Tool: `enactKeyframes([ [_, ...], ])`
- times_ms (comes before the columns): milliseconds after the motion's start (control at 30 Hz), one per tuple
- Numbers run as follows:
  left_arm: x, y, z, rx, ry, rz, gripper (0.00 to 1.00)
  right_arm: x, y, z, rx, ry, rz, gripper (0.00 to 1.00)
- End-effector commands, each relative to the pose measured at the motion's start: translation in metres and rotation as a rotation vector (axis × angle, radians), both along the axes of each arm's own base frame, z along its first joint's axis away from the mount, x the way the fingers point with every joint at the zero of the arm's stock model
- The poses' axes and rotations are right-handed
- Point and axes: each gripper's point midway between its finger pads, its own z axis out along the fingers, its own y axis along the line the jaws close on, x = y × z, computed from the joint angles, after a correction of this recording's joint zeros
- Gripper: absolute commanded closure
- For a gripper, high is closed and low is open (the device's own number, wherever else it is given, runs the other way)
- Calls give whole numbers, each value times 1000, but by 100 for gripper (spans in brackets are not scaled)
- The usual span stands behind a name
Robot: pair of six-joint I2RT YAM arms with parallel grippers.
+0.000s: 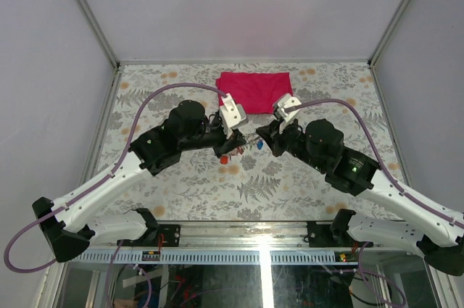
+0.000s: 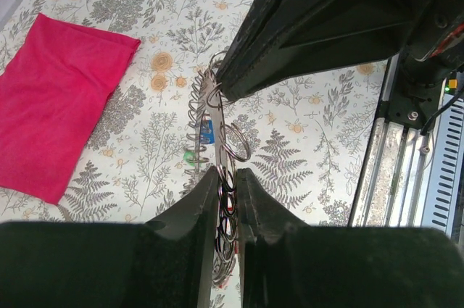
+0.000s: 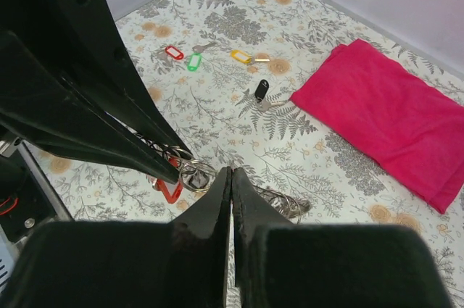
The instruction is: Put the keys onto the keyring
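Metal keyring (image 2: pixel 226 208) clamped in nearly shut left hand (image 2: pixel 227 176); right hand (image 3: pixel 231 172) fully closed, tip touching it. Likely ring-opening step; next: spread a coil.

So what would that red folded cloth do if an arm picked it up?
Probably floppy: the red folded cloth lies flat in soft layers, so it would likely droop and unfold from a pinch. It looks thin, so likely light. Pushed, it would probably bunch or slide on the floral tabletop rather than roll.
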Motion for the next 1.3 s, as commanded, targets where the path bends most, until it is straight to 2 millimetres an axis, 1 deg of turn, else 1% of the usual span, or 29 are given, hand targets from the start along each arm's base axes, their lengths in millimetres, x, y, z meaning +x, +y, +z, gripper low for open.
enactKeyframes([
  [0, -11, -7, 31, -74, -58, -67, 100, 2, 0, 36, 54, -18, -10, 100],
  [100, -10, -6, 32, -74, -61, -60, 100, 6, -6, 29, 0, 8, -42, 100],
  [233, -10, -5, 31, -68, -62, -56, 100, 6, -8, 23, -62, 41, -47, 100],
  [367, -10, -5, 31, -65, -65, -61, 100, 6, -9, 25, -112, 69, -51, 100],
  [400, -10, -5, 31, -63, -65, -61, 100, 8, -9, 28, -121, 70, -56, 100],
  [567, -11, -5, 31, -63, -64, -65, 100, 12, -8, 27, -168, 88, -67, 100],
  [733, -11, -4, 30, -60, -63, -61, 100, 7, 0, 27, -156, 105, -26, 100],
  [1067, -10, -3, 31, -58, -65, -55, 100, -3, 7, 22, -183, 172, 34, 96],
  [1267, -7, -1, 29, -50, -69, -31, 100, -6, 6, 19, -206, 205, 34, 95],
])
